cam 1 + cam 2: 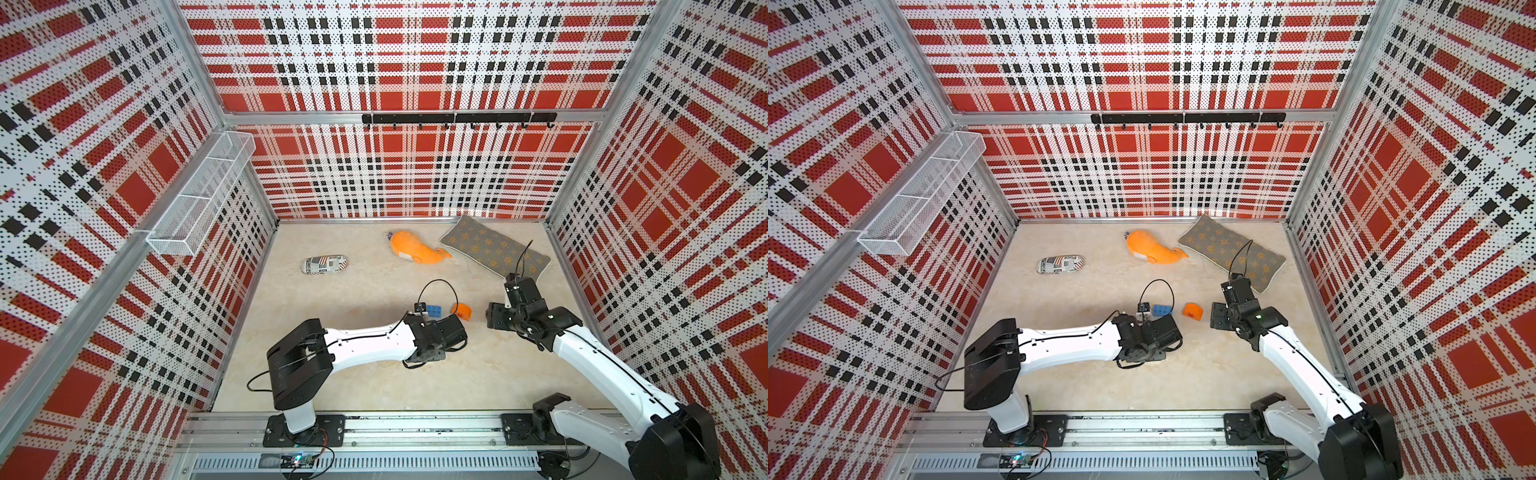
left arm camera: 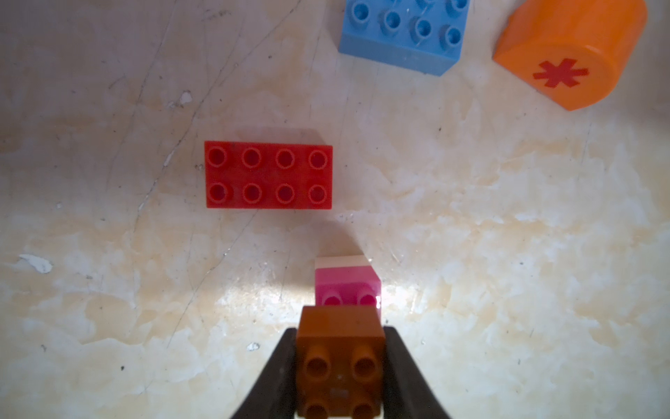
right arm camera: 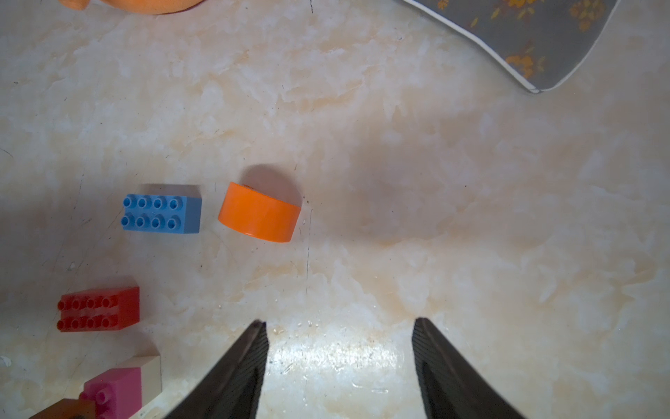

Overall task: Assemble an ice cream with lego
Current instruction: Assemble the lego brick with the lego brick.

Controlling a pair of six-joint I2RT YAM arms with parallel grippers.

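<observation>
At lower centre, the amber-brown brick [image 2: 340, 366] is being clamped by the left tool [image 2: 340, 335], probably for pressing onto the pink-and-cream stem [image 2: 346, 286] just beyond, studs aligned. Higher up, red brick [image 2: 268, 175], blue brick [image 2: 402, 34] and orange top [image 2: 569, 54] are being left loose; the right tool [image 3: 339, 323] is being held apart.

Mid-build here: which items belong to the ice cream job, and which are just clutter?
Job: brown brick in the left gripper, pink brick, cream brick, red brick, blue brick, rounded orange top.

Lying about: plush whale, patterned cushion, printed pouch, wire basket, hook rail.
</observation>
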